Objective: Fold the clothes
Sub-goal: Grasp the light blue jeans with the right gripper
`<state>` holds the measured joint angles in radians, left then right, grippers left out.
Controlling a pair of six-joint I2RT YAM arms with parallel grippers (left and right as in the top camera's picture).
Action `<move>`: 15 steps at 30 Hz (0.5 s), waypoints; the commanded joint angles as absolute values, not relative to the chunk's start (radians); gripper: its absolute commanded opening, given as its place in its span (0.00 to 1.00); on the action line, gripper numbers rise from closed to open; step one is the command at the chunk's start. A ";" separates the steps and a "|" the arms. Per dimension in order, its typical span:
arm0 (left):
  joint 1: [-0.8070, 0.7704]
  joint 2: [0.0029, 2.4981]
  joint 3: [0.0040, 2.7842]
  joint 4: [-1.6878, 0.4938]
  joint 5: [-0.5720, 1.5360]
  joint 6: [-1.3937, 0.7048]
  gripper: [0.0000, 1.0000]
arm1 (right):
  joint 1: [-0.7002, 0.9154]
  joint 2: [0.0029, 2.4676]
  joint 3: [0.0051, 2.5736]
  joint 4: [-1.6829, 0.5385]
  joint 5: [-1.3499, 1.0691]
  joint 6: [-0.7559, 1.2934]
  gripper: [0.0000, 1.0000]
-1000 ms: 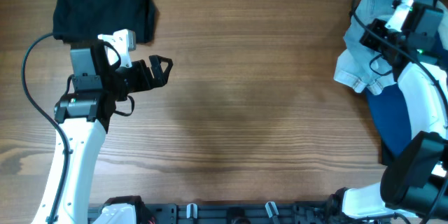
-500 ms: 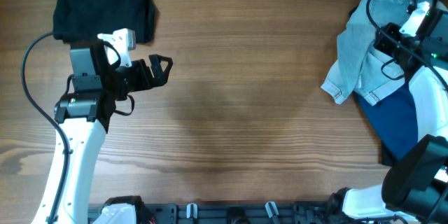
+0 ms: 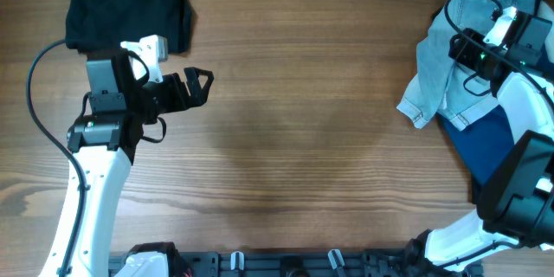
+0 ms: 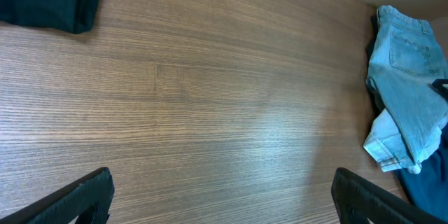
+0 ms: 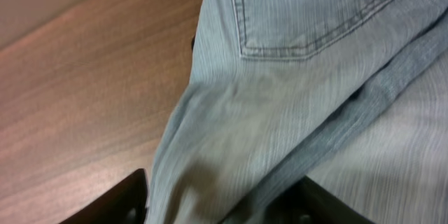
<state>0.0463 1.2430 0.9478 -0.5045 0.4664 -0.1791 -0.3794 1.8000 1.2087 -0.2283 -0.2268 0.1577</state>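
Jeans [image 3: 437, 74] lie bunched at the right edge of the table [image 3: 303, 138], partly over a navy garment [image 3: 486, 143]. One loose end trails toward the table's middle. The right pincer [image 5: 220, 197] is down on the denim just below a stitched back pocket [image 5: 315, 10]. Its fingers [image 5: 129, 197] are part-way apart with a ridge of cloth between them, and it cannot be told whether it is really pinching. The left pincer [image 4: 220, 199] is wide, holds nothing, and hovers over bare wood well apart from the jeans. A black garment [image 3: 130, 4] sits at the far left corner, untouched.

The step looks like getting the jeans out onto the open middle so they can be spread. To do it well, the right pincer should take a full bite near the waistband, not a single thin layer, and lift enough that the navy piece is not dragged along. The left pincer should come across to catch the trailing end, so the legs lie flat and straight before any fold.
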 commanded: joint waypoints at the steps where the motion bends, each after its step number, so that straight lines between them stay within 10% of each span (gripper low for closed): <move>1: 0.041 1.244 0.968 -0.501 0.482 -0.192 1.00 | -0.364 1.825 1.223 -0.196 -0.236 0.160 0.40; 4: 0.041 1.244 0.968 -0.501 0.482 -0.192 1.00 | -0.357 1.814 1.226 -0.184 -0.237 0.186 0.04; 15: 0.041 1.243 0.968 -0.485 0.482 -0.207 1.00 | -0.257 1.623 1.227 -0.248 -0.418 0.186 0.04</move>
<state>0.0463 1.2430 0.9478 -0.4988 0.4664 -0.1833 -0.3450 1.7340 1.2087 -0.2310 -0.3119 0.1829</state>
